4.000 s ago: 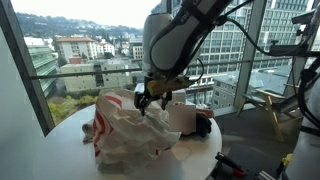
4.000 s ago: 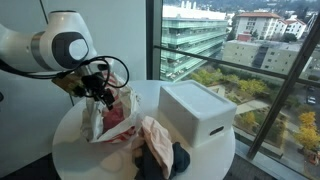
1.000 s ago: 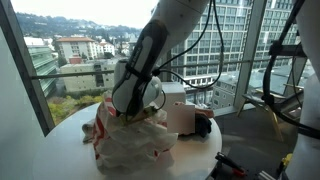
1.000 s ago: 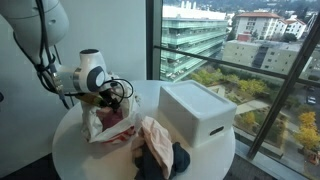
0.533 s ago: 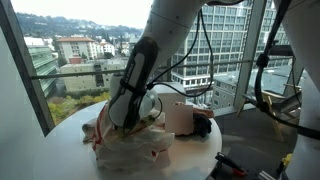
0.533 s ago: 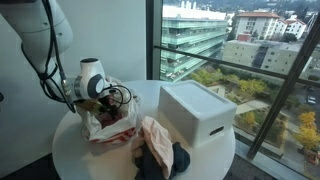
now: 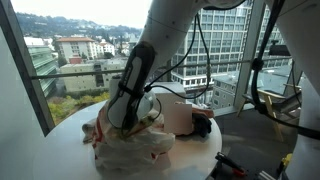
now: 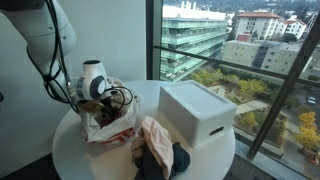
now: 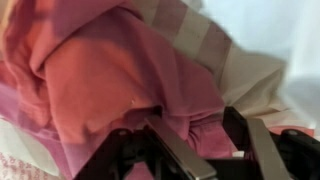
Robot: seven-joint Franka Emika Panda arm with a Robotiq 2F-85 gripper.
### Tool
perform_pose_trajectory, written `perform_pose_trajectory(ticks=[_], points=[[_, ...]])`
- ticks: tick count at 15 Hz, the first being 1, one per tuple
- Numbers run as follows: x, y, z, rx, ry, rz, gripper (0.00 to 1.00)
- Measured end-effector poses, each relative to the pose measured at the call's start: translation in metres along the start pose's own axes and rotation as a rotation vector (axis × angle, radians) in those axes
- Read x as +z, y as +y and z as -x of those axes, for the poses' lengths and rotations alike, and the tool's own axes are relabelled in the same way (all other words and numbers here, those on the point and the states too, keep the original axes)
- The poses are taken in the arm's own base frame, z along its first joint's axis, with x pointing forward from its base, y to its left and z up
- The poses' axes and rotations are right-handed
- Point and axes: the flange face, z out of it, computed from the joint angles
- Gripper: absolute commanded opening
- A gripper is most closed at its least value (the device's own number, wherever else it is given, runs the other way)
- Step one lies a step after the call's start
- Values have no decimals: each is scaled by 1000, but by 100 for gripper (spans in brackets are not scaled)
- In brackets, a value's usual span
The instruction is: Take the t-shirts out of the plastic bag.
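A white plastic bag with red print (image 7: pixel 128 148) lies crumpled on the round white table; it also shows in an exterior view (image 8: pixel 100 125). My gripper (image 8: pixel 101 99) reaches down into the bag's mouth, and in an exterior view (image 7: pixel 126 122) the bag hides its fingers. In the wrist view a pink t-shirt (image 9: pixel 110 80) fills the frame. A bunched fold of it lies between my gripper's (image 9: pixel 210 145) two fingers. The bag's pale striped inside lies behind the pink cloth.
A white box (image 8: pixel 195 110) stands on the table (image 8: pixel 68 150) near the window, and shows in the other exterior view too (image 7: pixel 180 115). A pile of peach and dark clothes (image 8: pixel 157 148) lies in front of it. Glass walls are close behind the table.
The arm has come down from above the bag into its mouth. Over the last second it has sunk a little deeper and the fingers now have pink cloth between them.
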Motion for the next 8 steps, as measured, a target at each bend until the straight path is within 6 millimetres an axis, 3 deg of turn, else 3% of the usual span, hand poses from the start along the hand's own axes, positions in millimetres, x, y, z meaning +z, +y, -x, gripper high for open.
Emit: perform_pose_trajectory(ticks=[4, 5, 8], points=[[-1, 3, -4, 9, -4, 4, 5], [-2, 5, -5, 12, -7, 7, 0], [-5, 13, -9, 30, -17, 23, 0]])
